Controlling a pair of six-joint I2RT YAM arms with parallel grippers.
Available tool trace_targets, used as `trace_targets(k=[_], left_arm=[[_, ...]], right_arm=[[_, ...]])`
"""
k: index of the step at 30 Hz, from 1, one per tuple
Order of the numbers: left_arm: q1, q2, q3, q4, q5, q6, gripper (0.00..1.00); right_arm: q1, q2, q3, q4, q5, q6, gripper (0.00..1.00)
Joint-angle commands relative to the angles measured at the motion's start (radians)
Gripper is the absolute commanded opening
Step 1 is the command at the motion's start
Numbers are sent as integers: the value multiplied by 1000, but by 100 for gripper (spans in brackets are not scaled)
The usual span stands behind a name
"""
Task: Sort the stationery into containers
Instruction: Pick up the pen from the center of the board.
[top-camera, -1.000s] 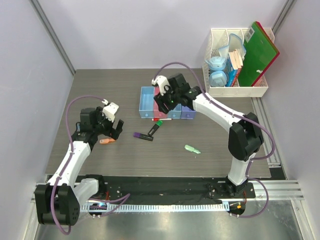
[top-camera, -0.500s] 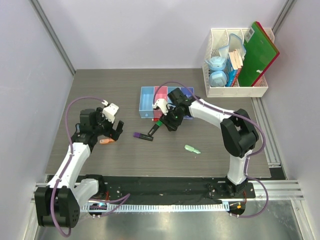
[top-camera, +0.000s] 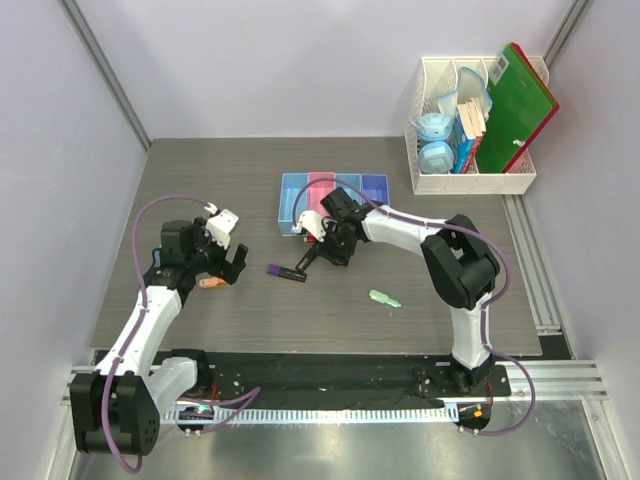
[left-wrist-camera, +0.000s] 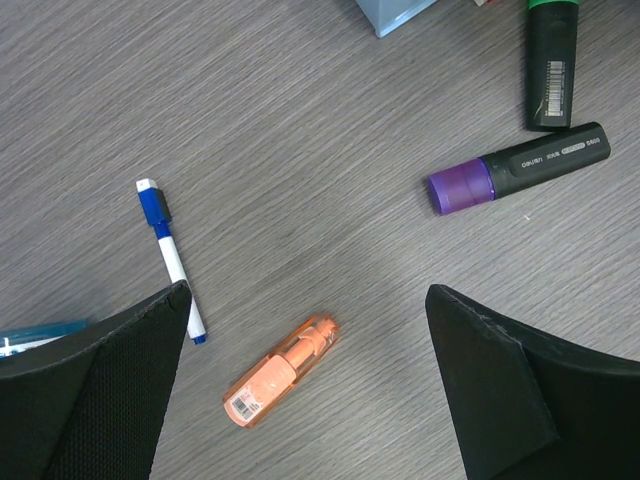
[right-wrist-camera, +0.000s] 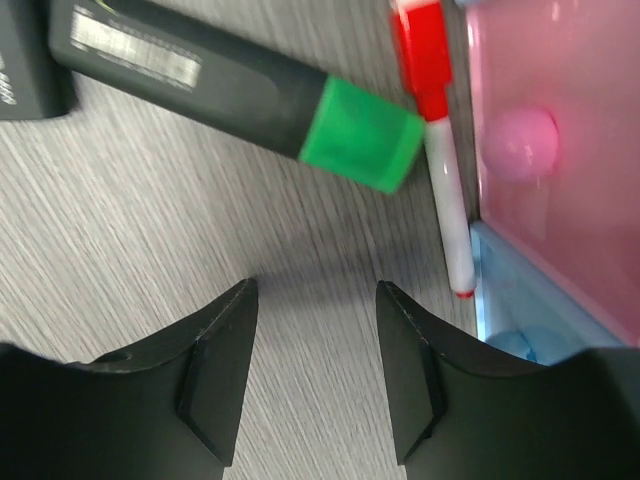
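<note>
The orange piece (left-wrist-camera: 282, 372) lies on the table between the fingers of my open, empty left gripper (left-wrist-camera: 308, 292), which hovers over it (top-camera: 212, 282). A white pen with a blue cap (left-wrist-camera: 168, 258) lies by the left finger. The purple-ended black marker (top-camera: 286, 272) and the green-ended marker (right-wrist-camera: 240, 95) lie in front of the row of bins (top-camera: 295, 205). My right gripper (right-wrist-camera: 315, 290) is open and empty, low over the table just short of the green marker. The red-capped white pen (right-wrist-camera: 440, 150) lies against the pink bin (right-wrist-camera: 560, 150). A mint-green piece (top-camera: 385, 298) lies nearer right.
A white slotted rack (top-camera: 470, 182) at the back right holds a green folder (top-camera: 515, 110), books and round pale-blue things (top-camera: 435, 157). Grey walls close the left, back and right. The arm bases stand on a black strip (top-camera: 330, 375) at the near edge.
My right gripper has come down from above the bins toward the near side, to the table beside the green marker. The left arm has barely moved.
</note>
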Motion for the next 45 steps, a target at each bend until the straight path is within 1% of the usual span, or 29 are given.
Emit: trace_targets(k=[1, 10, 18, 27, 38, 45], left_arm=[[2, -8, -6, 12, -4, 17, 100], [2, 17, -6, 30, -8, 14, 100], [2, 52, 2, 84, -113, 0, 100], [2, 101, -3, 112, -128, 1, 100], [2, 145, -18, 141, -208, 11, 100], [0, 161, -7, 101, -228, 27, 100]], right_arm=[[55, -39, -5, 28, 66, -75, 56], [80, -42, 4, 46, 136, -138, 56], [81, -4, 55, 54, 155, -178, 55], [74, 36, 93, 60, 170, -228, 54], [9, 140, 200, 44, 119, -251, 54], [-34, 189, 234, -51, 35, -273, 54]])
